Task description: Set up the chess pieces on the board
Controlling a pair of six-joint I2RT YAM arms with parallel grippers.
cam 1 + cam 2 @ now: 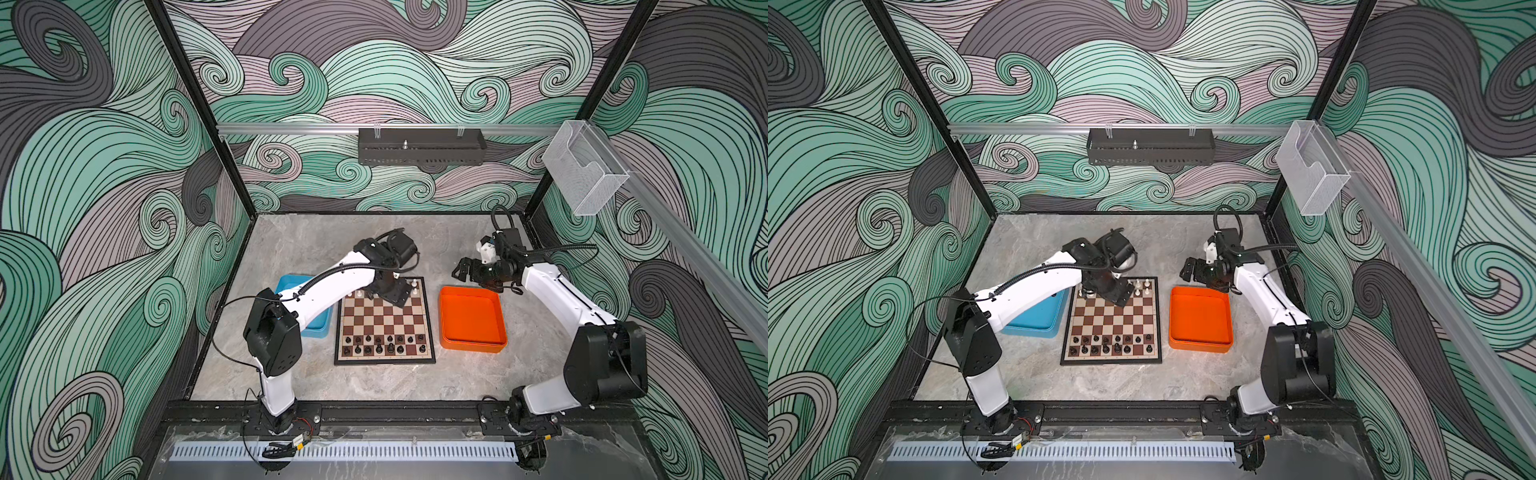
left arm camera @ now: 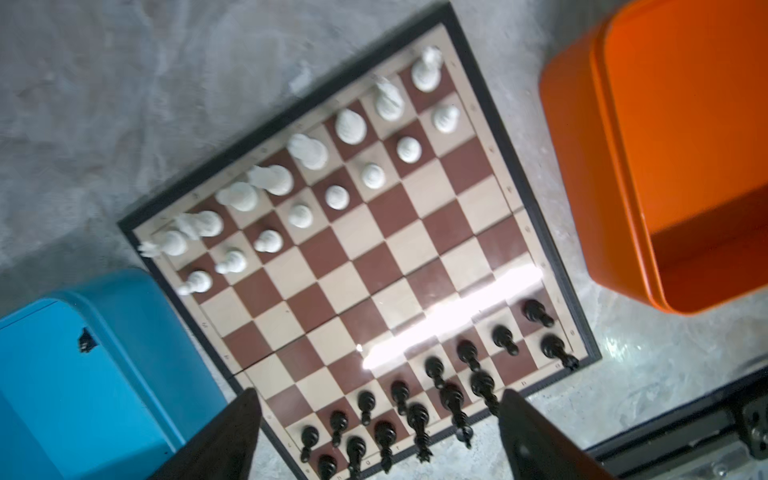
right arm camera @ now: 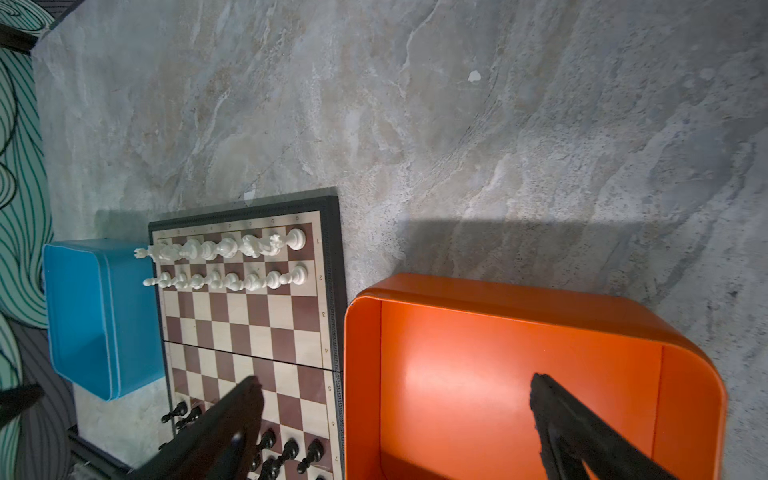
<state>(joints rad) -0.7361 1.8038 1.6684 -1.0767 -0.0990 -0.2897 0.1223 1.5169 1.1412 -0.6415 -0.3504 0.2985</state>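
The board [image 1: 384,320] [image 1: 1113,320] lies flat mid-table between two trays. White chess pieces [image 2: 307,151] [image 3: 224,249] fill its two far rows, partly hidden under my left arm in both top views. Black chess pieces [image 1: 384,345] [image 1: 1111,345] [image 2: 415,411] fill the two near rows except for one empty square, second from the right in the nearest row. My left gripper [image 1: 397,297] [image 1: 1117,293] [image 2: 377,392] hangs above the board's far half, open, with nothing between its fingers. My right gripper [image 1: 461,268] [image 1: 1190,268] [image 3: 395,378] hovers by the far left corner of the orange tray, open and holding nothing.
A blue tray [image 1: 316,328] [image 2: 83,374] sits left of the board, mostly under my left arm. An orange tray [image 1: 471,320] [image 3: 498,374] sits to its right and shows a bare floor. Grey marble tabletop stretches behind the board to the patterned walls.
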